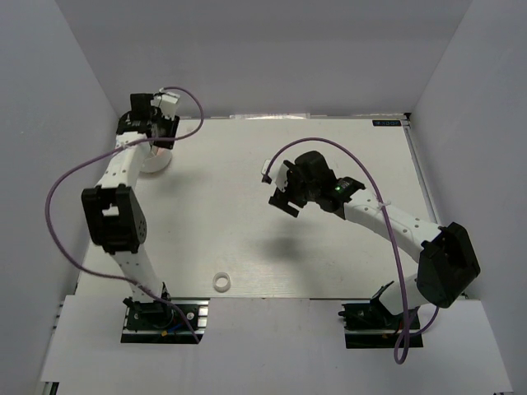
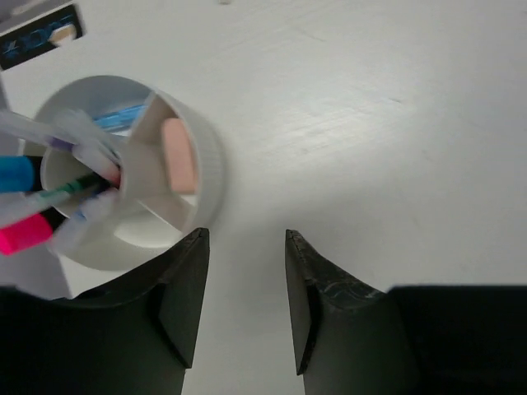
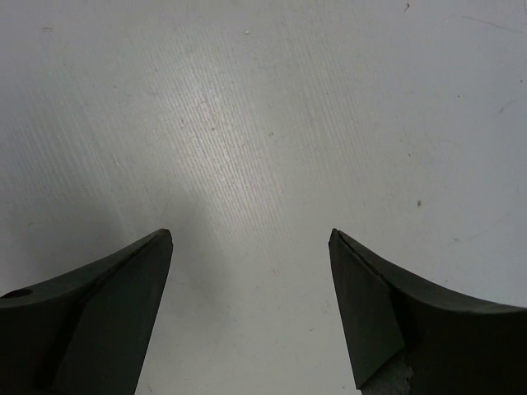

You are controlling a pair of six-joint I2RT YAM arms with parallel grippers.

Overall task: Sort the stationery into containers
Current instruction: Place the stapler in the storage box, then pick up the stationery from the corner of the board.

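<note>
Top external view showed the white tabletop (image 1: 329,164). The right hand (image 3: 251,239) hung released and empty at mid-table. The left hand (image 2: 247,239), also released and empty, sat beside the tub (image 2: 210,156) of pens (image 2: 70,191). A straight lift seemed the safest way clear before fetching the loose tape ring (image 1: 221,282).

My fingers (image 2: 185,304) are matt black plastic. The tub (image 2: 212,167) is smooth white plastic with a faint sheen. The table (image 3: 247,123) is matt white, finely ribbed and lightly scratched.

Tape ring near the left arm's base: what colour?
White. The tape ring shows best in the top external view.
</note>
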